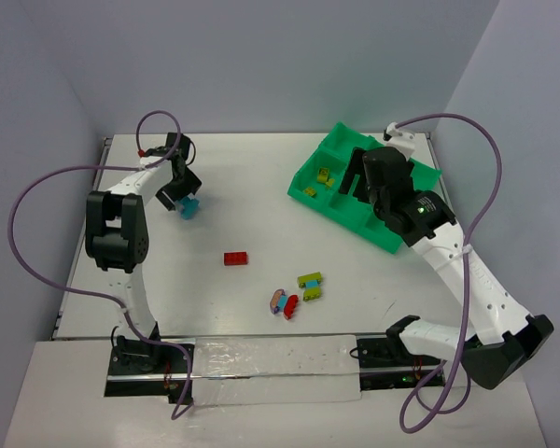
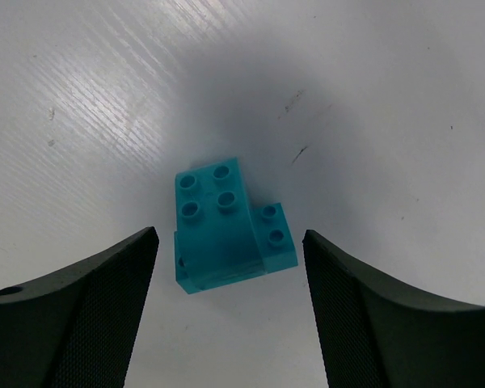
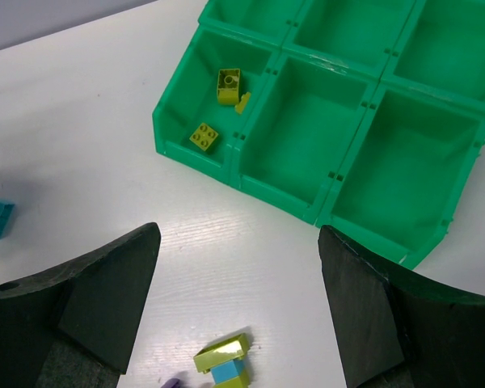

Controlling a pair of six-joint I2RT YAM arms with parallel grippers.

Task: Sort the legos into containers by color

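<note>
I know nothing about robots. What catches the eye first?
The bright green tray at far right stands out, olive-yellow bricks in one corner compartment. At far left, the open left gripper has a cyan brick between its fingers. A red brick lies mid-table.

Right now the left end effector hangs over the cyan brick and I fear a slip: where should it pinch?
Pinch the cyan brick on its taller four-stud block, from straight above, fingers closing on its flat side walls; the seemingly lower two-stud step probably offers less wall.
</note>
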